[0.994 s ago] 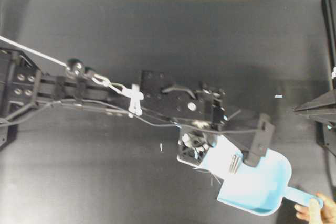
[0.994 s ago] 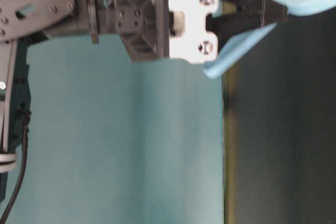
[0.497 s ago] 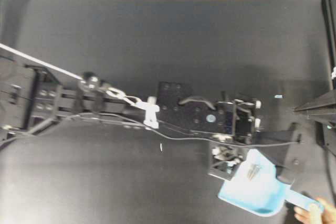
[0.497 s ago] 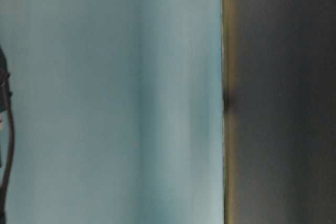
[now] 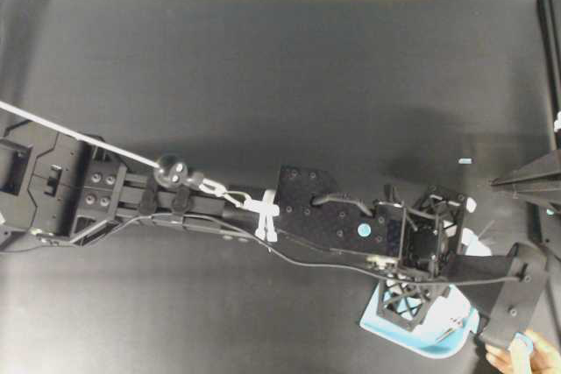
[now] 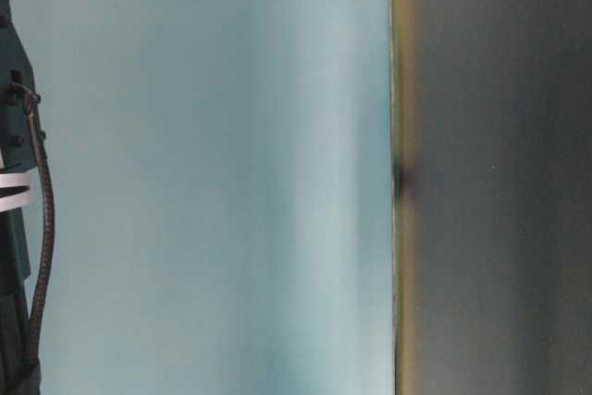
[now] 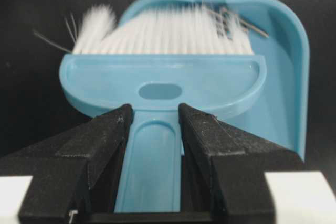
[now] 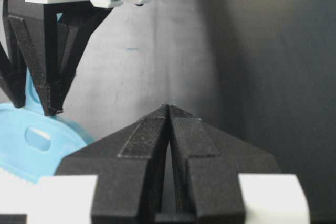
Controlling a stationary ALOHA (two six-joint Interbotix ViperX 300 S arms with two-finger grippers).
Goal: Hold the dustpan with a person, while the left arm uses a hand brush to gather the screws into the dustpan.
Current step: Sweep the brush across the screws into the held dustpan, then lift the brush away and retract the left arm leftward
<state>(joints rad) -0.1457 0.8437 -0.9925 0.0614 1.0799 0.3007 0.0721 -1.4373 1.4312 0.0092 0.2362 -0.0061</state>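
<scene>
My left pincer (image 7: 154,124) holds the hand brush (image 7: 160,85) by its handle, bristles inside the dustpan (image 7: 286,72). The screws (image 7: 227,20) lie in the dustpan's back, near its handle. The person (image 5: 524,358) is at the desk's (image 5: 263,67) near right corner.

I count one dustpan (image 7: 283,77), one brush (image 7: 163,85), one human hand (image 5: 526,358), two robot arms, and a cluster of screws (image 7: 226,22) too blurred to count.
</scene>
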